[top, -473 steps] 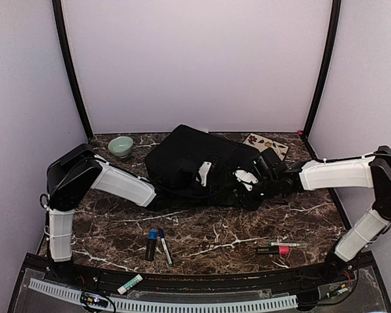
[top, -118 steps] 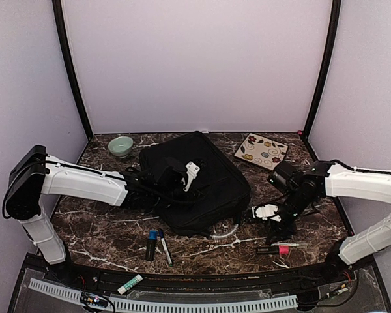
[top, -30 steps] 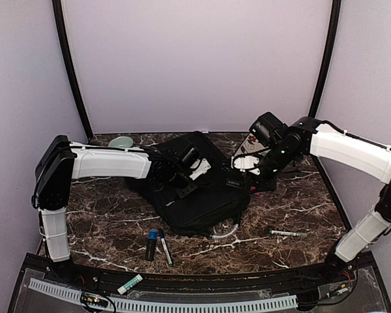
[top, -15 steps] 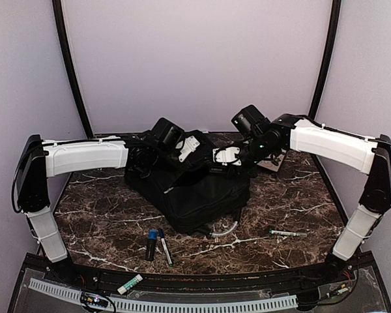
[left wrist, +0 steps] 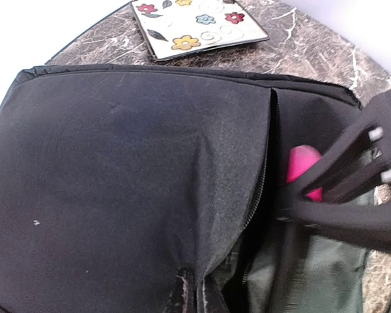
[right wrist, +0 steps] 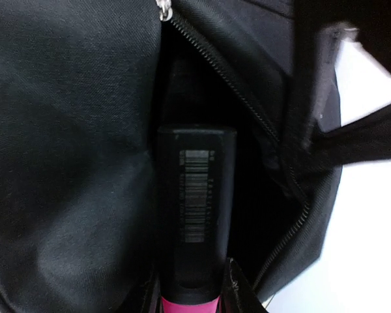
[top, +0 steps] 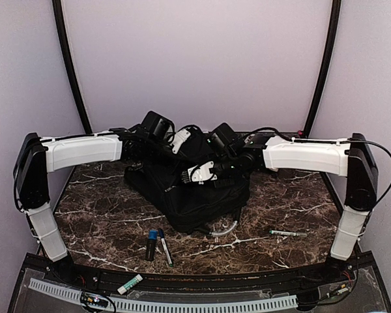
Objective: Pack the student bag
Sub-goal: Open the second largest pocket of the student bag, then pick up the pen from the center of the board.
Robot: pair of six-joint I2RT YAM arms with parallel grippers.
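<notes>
Student bag (top: 195,195) lies mid-desk (top: 104,222), toward the back. Left end effector (left wrist: 194,292) is pinched tight on bag fabric beside the zipper (left wrist: 264,169), holding the mouth open. Right end effector (right wrist: 192,290) narrowly grips a black highlighter (right wrist: 195,208), nose inside the opening. Judgement: drive it deep, parallel to the zipper, before releasing, with the flap taut.

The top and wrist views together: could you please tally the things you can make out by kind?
1 bag
1 plate
1 pink highlighter
4 loose pens and markers
Total: 7
</notes>
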